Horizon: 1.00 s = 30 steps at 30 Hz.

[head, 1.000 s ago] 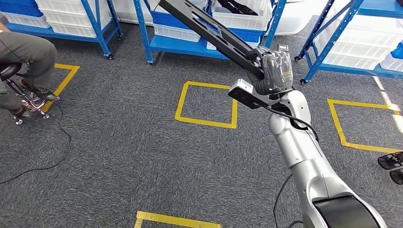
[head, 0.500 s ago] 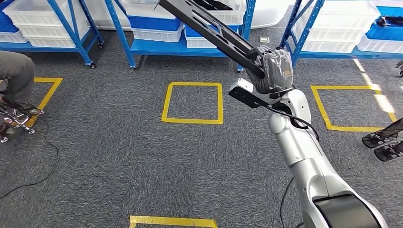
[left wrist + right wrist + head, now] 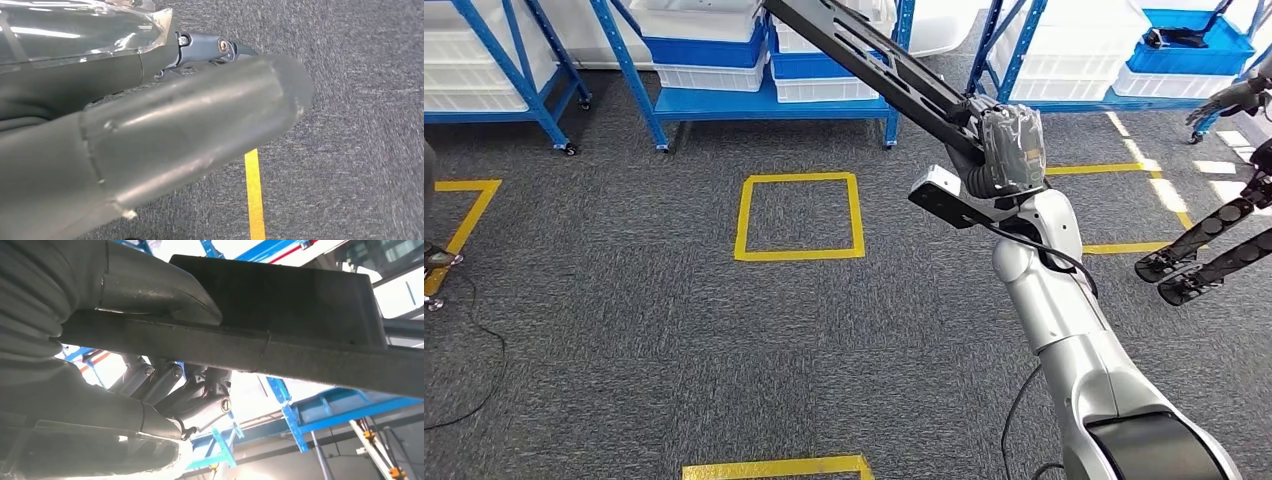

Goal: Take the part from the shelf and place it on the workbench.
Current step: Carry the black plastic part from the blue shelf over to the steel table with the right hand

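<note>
Grey carpet floor (image 3: 624, 330) lies wide open ahead, yellow tape square (image 3: 799, 216) in its middle, blue shelves (image 3: 724, 60) with white bins along the far edge. Right arm reaches up and forward, right hand (image 3: 1009, 150) clamped round the long black part (image 3: 874, 60), held slanting over the floor. Left hand (image 3: 150, 135) hangs above the carpet; cannot tell its fingers' state.

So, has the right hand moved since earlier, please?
Yes: the right hand has swung right, away from the yellow floor square, as the whole robot turns.
</note>
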{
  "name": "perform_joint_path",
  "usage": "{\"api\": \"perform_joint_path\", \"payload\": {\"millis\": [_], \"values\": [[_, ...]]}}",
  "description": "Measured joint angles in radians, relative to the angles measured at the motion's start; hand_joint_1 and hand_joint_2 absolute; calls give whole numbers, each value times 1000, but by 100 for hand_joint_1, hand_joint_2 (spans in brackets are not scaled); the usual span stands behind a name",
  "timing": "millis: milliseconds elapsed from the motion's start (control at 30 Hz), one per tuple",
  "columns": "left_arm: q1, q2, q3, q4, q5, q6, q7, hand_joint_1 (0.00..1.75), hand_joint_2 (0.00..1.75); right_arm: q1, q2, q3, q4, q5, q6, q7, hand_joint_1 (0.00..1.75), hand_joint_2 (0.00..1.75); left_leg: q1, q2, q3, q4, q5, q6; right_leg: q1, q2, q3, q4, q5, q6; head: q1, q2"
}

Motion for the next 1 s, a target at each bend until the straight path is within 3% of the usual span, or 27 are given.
{"api": "perform_joint_path", "payload": {"millis": [33, 67, 100, 167, 233, 300, 333, 400, 467, 533, 567, 600, 633, 700, 767, 833, 867, 933, 967, 1000], "values": [[0, 0, 0, 0, 0, 0, 0, 0, 0, 2, 0, 0, 2, 0, 0, 0, 173, 175, 0, 11, -1, 0, 0, -1, -3, -5, -14, 37, -11, 4, 0, 0], [0, 0, 0, 0, 0, 0, 0, 0, 0, 3, 0, 0, 4, 0, 0, -1, 173, 175, 0, 21, -2, 1, 1, -1, -6, -8, -9, 36, -9, 9, 1, 0], [0, 0, 0, 0, 0, 0, 0, 0, 0, 4, 0, 0, 5, 0, 0, -1, 173, 175, 0, 31, -2, 1, 1, -2, -9, -13, 16, -3, 6, 16, 1, 0], [0, -1, 0, 0, 0, -1, 0, 0, 0, 1, 0, 0, 5, 0, -1, -1, 173, 175, -1, 52, -1, 1, 0, -7, -12, -46, 96, -147, 51, 26, 1, 0], [-1, -1, 0, 0, 0, -1, 0, 0, 0, -3, 2, 0, 6, 0, -2, -1, 173, 175, -4, 70, 0, 2, -1, -19, -5, -72, 145, -243, 79, 20, 0, 0], [-1, 0, 0, 0, 0, -1, 0, 0, 0, -5, 1, 0, 6, 0, -3, -2, 173, 175, -6, 88, 1, 2, -2, -30, 1, -59, 145, -253, 85, 6, -2, 0], [-1, -1, 0, 0, 0, -1, 0, 0, 0, -5, -1, 0, 6, 0, -4, -2, 173, 175, -4, 92, 1, 3, -4, -36, -3, -46, 143, -253, 88, -2, -3, 0], [-1, 0, 0, -1, 0, -1, 0, 0, 0, -5, -1, -1, 6, 1, -5, -2, 173, 175, 3, 57, -11, 36, -33, -47, -10, -23, 142, -255, 95, -16, -4, 0], [0, 1, 0, 0, 1, -1, 0, 0, 0, -4, 3, -1, 7, 3, -6, -2, 173, 175, 7, -2, -58, 144, -101, -54, -12, -1, 139, -256, 100, -27, -5, 0], [2, 1, 0, 0, 3, 0, 0, 0, 0, 1, 7, 1, 9, 6, -6, -4, 173, 175, 7, -24, -115, 268, -153, -54, -7, 25, 137, -255, 103, -33, -5, 0], [2, 1, 0, 0, 5, 0, 0, 0, 0, 4, 8, 2, 10, 6, -6, -4, 173, 175, 7, -26, -128, 292, -154, -51, -3, 39, 136, -255, 104, -34, -5, 0], [2, 1, 0, 0, 6, 1, 0, 0, 0, 6, 8, 2, 12, 6, -6, -4, 173, 175, 7, -29, -122, 279, -135, -47, -1, 52, 136, -254, 105, -35, -5, 0], [2, 1, 0, 0, 6, 1, 0, 0, 0, 7, 8, 2, 13, 6, -7, -5, 173, 175, 6, -37, -97, 227, -101, -40, 2, 67, 136, -254, 106, -35, -5, 0], [2, 5, 0, 0, 6, 3, 0, 0, 0, 4, 8, 2, 14, 6, -9, -7, 173, 175, 5, -86, -30, 90, -41, -22, 3, 92, 135, -253, 109, -32, -4, 0], [2, 7, 0, 0, 6, 4, 0, 0, 0, 1, 10, 3, 16, 5, -14, -10, 173, 175, 1, -115, 4, 20, -22, -12, 0, 115, 129, -252, 113, -24, -4, 0], [1, 7, 0, 0, 7, 5, 0, 0, 0, 0, 9, 2, 19, 5, -17, -13, 173, 175, -3, -93, 8, 10, -19, -10, -2, 139, 119, -254, 120, -12, -6, 0], [0, 6, 0, 0, 7, 5, 0, 0, 0, 0, 6, 2, 20, 3, -17, -14, 173, 175, -2, -79, 11, 3, -14, -8, 0, 133, 112, -250, 119, -8, -5, 0], [-1, 5, 0, 0, 7, 4, 0, 0, 0, -4, 2, 1, 21, -1, -19, -16, 173, 175, 3, -49, 16, -12, -4, -3, 6, 78, 79, -195, 92, -5, 0, 0], [0, 4, 0, 0, 6, 2, 0, 0, 0, -5, 1, 1, 22, -4, -21, -17, 173, 175, 4, -34, 17, -16, -2, -1, 5, 39, 50, -137, 65, -6, 3, 0], [1, 3, 1, 0, 6, 1, 0, 0, 0, -6, 2, 2, 23, -5, -22, -18, 173, 175, 3, -18, 16, -16, -2, 0, 3, 15, 16, -67, 36, -6, 7, 0]]}}
